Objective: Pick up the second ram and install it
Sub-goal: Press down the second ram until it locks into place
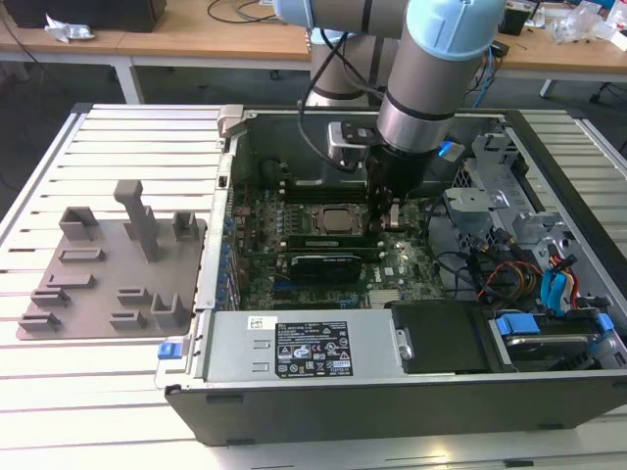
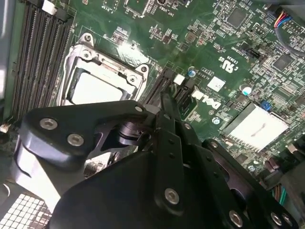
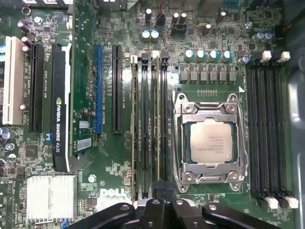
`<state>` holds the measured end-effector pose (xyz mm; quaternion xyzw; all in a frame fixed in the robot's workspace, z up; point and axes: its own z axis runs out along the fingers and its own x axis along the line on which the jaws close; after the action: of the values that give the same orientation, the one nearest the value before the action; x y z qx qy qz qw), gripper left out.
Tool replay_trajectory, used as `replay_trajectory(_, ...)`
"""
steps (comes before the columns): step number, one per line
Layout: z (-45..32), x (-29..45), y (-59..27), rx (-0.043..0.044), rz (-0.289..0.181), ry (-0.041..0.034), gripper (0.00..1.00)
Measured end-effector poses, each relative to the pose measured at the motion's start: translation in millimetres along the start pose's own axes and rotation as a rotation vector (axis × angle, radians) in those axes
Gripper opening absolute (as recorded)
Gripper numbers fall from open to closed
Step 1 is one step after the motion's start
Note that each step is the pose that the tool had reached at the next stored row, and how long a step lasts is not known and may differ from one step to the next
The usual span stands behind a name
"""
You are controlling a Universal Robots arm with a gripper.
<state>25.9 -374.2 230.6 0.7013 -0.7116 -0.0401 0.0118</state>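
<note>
Two thin green edges seen in the slot bank just beside the CPU socket [image 3: 209, 140] in the first wrist view; taken as the second ram [image 3: 155, 124], the one nearer the socket, already upright in its slot. Hovering right over one end of that bank, the gripper [image 3: 164, 210], fingers [image 2: 167, 119] drawn together with nothing visible between them. Probably the seating stage. Calls for a straight, even press and latched end clips. Well apart from the socket, on the table [image 1: 98, 392], a gray holder tray [image 1: 108, 264].

gripper [image 1: 391, 217] low over motherboard [image 1: 323, 257]
</note>
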Motion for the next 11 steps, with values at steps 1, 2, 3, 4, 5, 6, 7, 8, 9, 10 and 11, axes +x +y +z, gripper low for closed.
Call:
replay_trajectory(1, 2.0, 0.1, -0.2, -0.0001, 0.000, -0.0002, 0.10)
replay_trajectory(2, -0.2, -0.4, -0.1, 0.0008, 0.000, -0.0031, 0.10)
replay_trajectory(3, -6.4, -0.4, 0.6, 0.0012, 0.000, -0.0014, 0.10)
replay_trajectory(4, -6.9, -0.4, 3.9, 0.0034, 0.000, -0.0013, 0.10)
replay_trajectory(5, -6.2, -0.1, 15.5, 0.0075, -0.001, -0.0011, 0.10)
replay_trajectory(6, -5.5, 0.1, 24.1, 0.0097, 0.000, -0.0012, 0.10)
replay_trajectory(7, -5.0, 0.2, 31.5, 0.0110, 0.000, -0.0010, 0.10)
replay_trajectory(8, -4.0, 0.5, 42.5, 0.0130, -0.001, -0.0012, 0.10)
replay_trajectory(9, -3.3, 0.6, 49.3, 0.0140, -0.001, -0.0013, 0.10)
replay_trajectory(10, -2.9, 0.7, 54.0, 0.0148, -0.001, -0.0013, 0.10)
replay_trajectory(11, -2.4, 0.9, 58.9, 0.0156, -0.001, -0.0012, 0.10)
